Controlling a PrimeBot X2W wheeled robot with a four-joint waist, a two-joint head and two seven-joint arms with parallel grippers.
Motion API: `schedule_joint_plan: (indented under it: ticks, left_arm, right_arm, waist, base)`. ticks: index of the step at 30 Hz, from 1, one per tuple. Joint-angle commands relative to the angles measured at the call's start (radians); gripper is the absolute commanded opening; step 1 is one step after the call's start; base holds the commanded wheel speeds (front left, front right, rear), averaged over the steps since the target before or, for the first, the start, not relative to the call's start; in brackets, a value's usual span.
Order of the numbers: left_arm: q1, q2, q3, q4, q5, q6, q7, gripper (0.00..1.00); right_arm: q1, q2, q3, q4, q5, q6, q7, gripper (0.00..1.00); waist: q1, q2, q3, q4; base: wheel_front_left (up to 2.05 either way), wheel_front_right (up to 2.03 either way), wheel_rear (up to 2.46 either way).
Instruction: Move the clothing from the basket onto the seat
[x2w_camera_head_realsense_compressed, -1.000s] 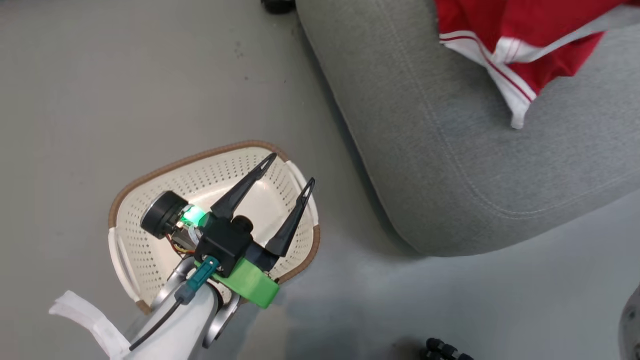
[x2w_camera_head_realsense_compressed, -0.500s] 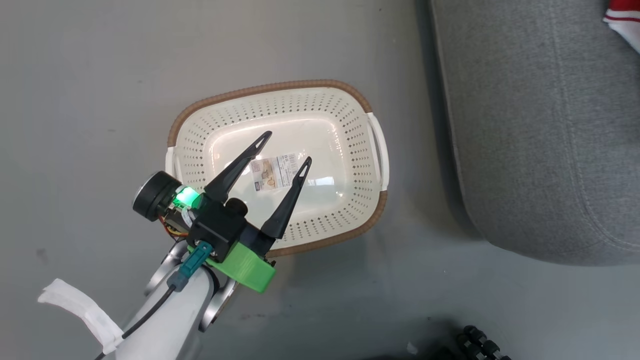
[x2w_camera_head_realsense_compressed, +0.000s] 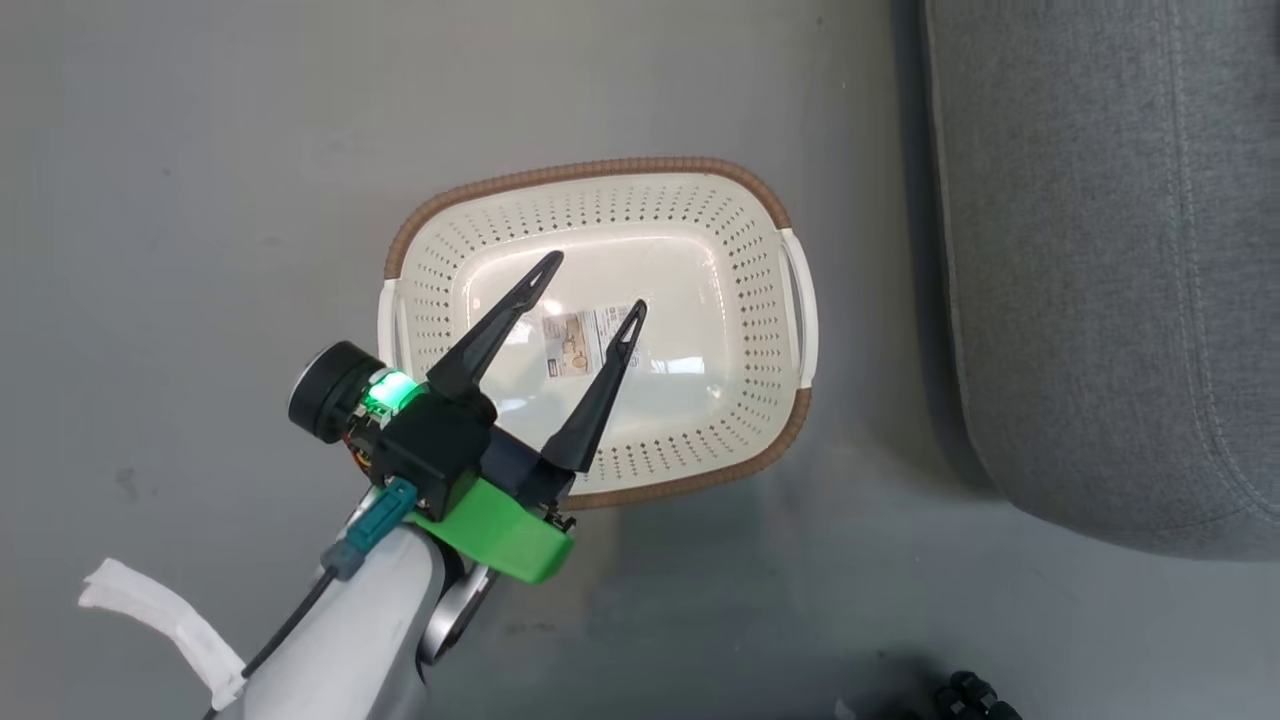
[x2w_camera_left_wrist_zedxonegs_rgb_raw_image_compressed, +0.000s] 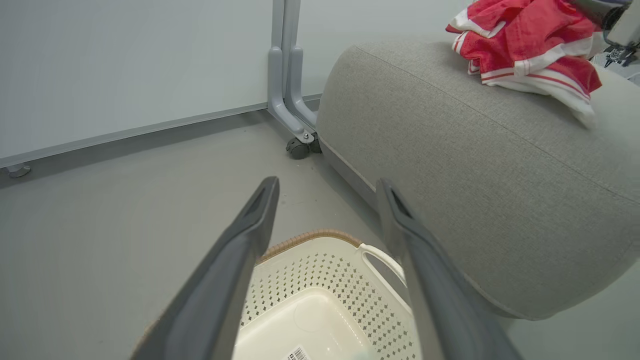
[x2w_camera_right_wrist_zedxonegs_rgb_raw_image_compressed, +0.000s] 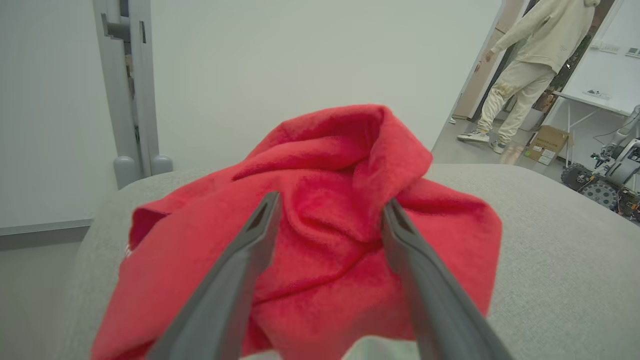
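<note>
the basket (x2w_camera_head_realsense_compressed: 600, 165) sits on the grey floor (x2w_camera_head_realsense_compressed: 200, 200), just beside the seat (x2w_camera_head_realsense_compressed: 1100, 250). there is no cloth in it, just a little sticker (x2w_camera_head_realsense_compressed: 585, 340) on its bottom. the clothing (x2w_camera_left_wrist_zedxonegs_rgb_raw_image_compressed: 525, 45) lies in a red heap on top of the seat, near its rounded end. i cannot tell if the heap is one piece or two. so the job looks done, or almost done.

the left gripper (x2w_camera_head_realsense_compressed: 597, 282) hangs over the basket with its fingers spread wide and nothing in them. the right gripper (x2w_camera_right_wrist_zedxonegs_rgb_raw_image_compressed: 331, 199) is up by the heap. its fingers are apart too and hold nothing, but the red cloth is very close in front of them.

what could go wrong? the cloth is soft and bunched up, so i think a finger could catch in a fold when the right arm pulls away. then the heap could get dragged to the round edge and slip down to the floor. a white end of it already hangs down the slope. the basket looks light, so a bump from the left fingers could push it or tip it.

the room has pale walls (x2w_camera_right_wrist_zedxonegs_rgb_raw_image_compressed: 300, 50) and a grey post (x2w_camera_left_wrist_zedxonegs_rgb_raw_image_compressed: 285, 75) on a small wheel (x2w_camera_left_wrist_zedxonegs_rgb_raw_image_compressed: 299, 148). far off, a person (x2w_camera_right_wrist_zedxonegs_rgb_raw_image_compressed: 530, 65) is by a brown box (x2w_camera_right_wrist_zedxonegs_rgb_raw_image_compressed: 542, 145), and another robot (x2w_camera_right_wrist_zedxonegs_rgb_raw_image_compressed: 600, 180) is parked there.
</note>
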Motion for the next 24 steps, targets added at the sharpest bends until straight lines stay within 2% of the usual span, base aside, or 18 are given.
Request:
schedule_joint_plan:
  ticks: [1, 5, 10, 17, 24]
  left_arm:
    - [0.022, -0.006, 0.02, -0.011, 0.004, -0.004, 0.0, 1.0]
    - [0.077, -0.063, 0.063, -0.039, -0.082, -0.016, 0.0, 1.0]
    - [0.146, -0.117, 0.178, -0.021, -0.157, -0.023, 0.0, 1.0]
    - [0.246, -0.17, 0.37, -0.015, -0.109, -0.022, 0.0, 1.0]
    - [0.373, -0.179, 0.499, -0.03, -0.058, 0.018, 0.0, 1.0]
  right_arm:
    - [0.053, 0.018, 0.03, -0.028, 0.024, -0.001, -0.003, 1.0]
    - [0.17, 0.069, 0.12, -0.137, 0.083, -0.001, -0.003, 1.0]
    - [0.274, 0.132, 0.285, -0.217, 0.11, -0.001, -0.003, 1.0]
    - [0.352, 0.196, 0.484, -0.171, 0.119, -0.001, -0.003, 1.0]
    - [0.448, 0.232, 0.604, -0.137, 0.116, -0.001, -0.003, 1.0]
  waist:
    - [-0.0001, 0.0, -0.074, -0.012]
    - [-0.0001, 0.0, -0.154, 0.011]
    - [-0.0001, 0.0, -0.266, 0.062]
    - [-0.0001, 0.0, -0.425, 0.138]
    - [-0.0001, 0.0, -0.583, 0.187]
  base:
    - [0.0, 0.0, 0.0]
    - [0.0, 0.0, 0.0]
    - [0.0, 0.0, 0.0]
    - [0.0, 0.0, 0.0]
    - [0.0, 0.0, 0.0]
